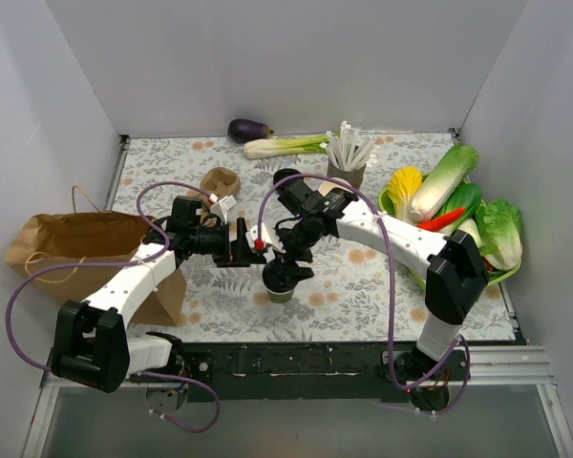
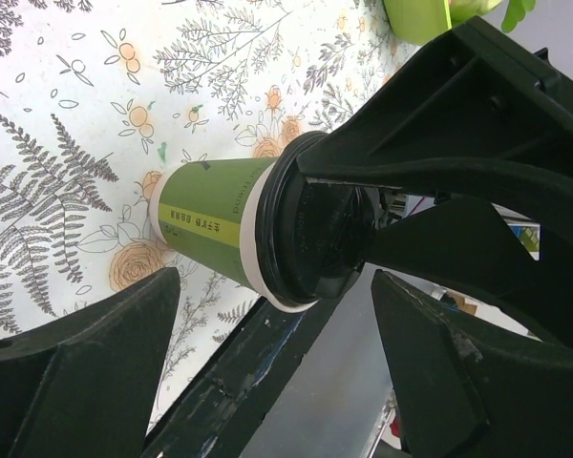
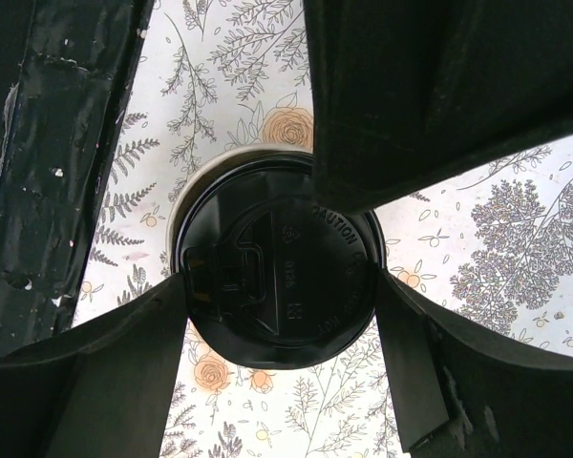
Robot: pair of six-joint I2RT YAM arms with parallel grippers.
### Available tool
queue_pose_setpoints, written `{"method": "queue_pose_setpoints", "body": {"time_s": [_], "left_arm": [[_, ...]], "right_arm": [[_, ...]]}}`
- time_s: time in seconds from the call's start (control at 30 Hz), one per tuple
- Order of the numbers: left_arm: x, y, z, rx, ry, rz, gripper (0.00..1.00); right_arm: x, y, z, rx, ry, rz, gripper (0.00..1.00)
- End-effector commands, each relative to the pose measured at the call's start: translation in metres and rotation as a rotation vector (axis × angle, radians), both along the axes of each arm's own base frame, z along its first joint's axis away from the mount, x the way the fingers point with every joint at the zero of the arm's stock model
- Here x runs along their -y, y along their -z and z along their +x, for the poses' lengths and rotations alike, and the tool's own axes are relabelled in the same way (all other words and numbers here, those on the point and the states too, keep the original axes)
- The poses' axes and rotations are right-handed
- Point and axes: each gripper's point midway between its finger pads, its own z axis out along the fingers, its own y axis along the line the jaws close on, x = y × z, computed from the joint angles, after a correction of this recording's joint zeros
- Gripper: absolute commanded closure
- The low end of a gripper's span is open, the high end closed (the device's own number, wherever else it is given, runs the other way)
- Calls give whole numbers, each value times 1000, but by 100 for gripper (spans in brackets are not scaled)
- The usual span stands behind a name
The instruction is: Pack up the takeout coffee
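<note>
Paper walls, thin, cream over green, w/ a black plastic lid (image 3: pixel 277 277) snapped on top: that's how we read the takeout coffee (image 2: pixel 210 224). It stands upright on the tabletop (image 1: pixel 363 277) near the front edge, between the two arms. We judge it light if empty, top-heavy and sloshy if full; can't tell which. The walls look soft, so a hard squeeze mid-body would prob dent them and could pop the lid. The stiffest part should be the rolled rim under the lid, so we'd hold there w/ modest force and keep it upright. The right end effector (image 3: pixel 280 286) sits above the cup, its fingers against the lid's rim on opposite sides, i.e. pinching the cup at the top. The lid plastic is smooth, so slip is a risk, and lifting by the lid alone may pull it off. The left end effector (image 1: pixel 251 245) is spread wide beside the cup, touching nothing. A brown paper bag (image 1: pixel 76 239) lies at left, prob the destination
</note>
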Motion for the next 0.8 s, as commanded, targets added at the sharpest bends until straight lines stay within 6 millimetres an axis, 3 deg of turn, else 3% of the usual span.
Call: {"method": "queue_pose_setpoints", "body": {"time_s": [0.0, 0.43, 0.77], "left_arm": [[3, -5, -3, 4, 7, -24, 19], [3, 3, -12, -65, 5, -37, 19], [4, 4, -13, -74, 5, -40, 19]], "right_arm": [[-8, -4, 8, 19, 17, 15, 22], [-3, -3, -14, -4, -54, 10, 19], [-6, -11, -11, 33, -48, 23, 19]]}}
